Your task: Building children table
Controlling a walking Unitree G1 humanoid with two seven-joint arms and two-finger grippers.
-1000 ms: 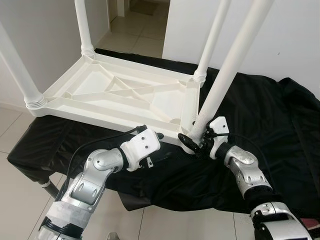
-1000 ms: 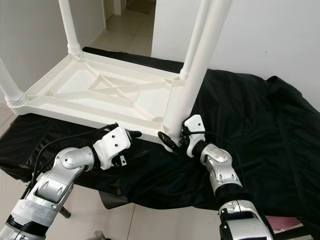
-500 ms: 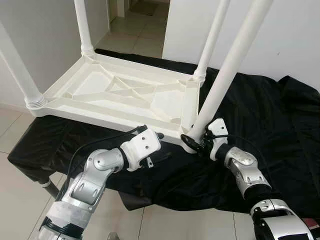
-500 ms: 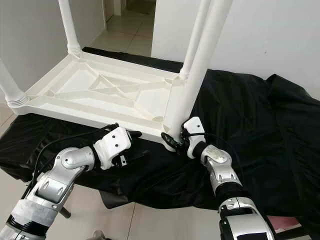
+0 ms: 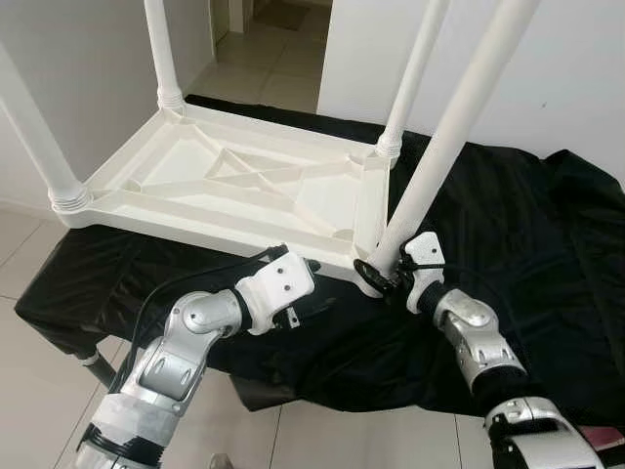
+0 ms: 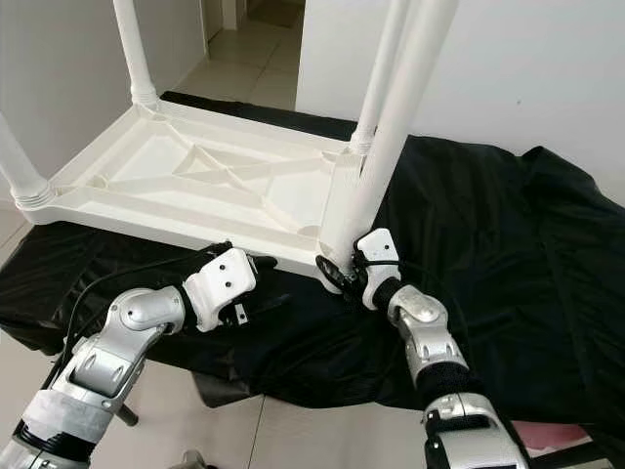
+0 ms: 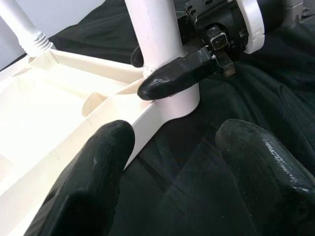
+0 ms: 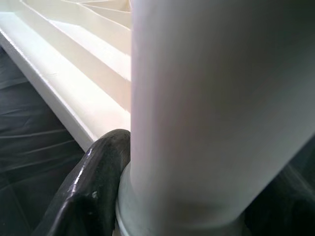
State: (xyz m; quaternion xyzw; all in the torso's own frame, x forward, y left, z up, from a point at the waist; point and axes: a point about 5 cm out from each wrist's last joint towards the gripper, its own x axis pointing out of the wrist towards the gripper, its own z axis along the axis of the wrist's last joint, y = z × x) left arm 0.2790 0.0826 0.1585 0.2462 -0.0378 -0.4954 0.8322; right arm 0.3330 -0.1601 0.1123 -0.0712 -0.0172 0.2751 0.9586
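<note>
Right gripper (image 5: pixel 379 275) with jaws clamped round the foot of the loose table leg (image 5: pixel 444 151), right at the near right corner of the upturned white table (image 5: pixel 239 186). Leg's long axis slanting up and away to the right, not yet plumb like the three legs already seated; foot pressed against the corner socket, apparently not fully home. Left gripper (image 7: pixel 170 147) just beside that same corner, jaws spread wide and holding nothing, one finger over the table's rim, the other over the black cloth (image 5: pixel 518 215) that drapes the surface beneath. Right arm clearly the nearer and the working one. Against a second ago: leg tipped a little further to the right, foot nudged closer into the corner, left arm unchanged.
</note>
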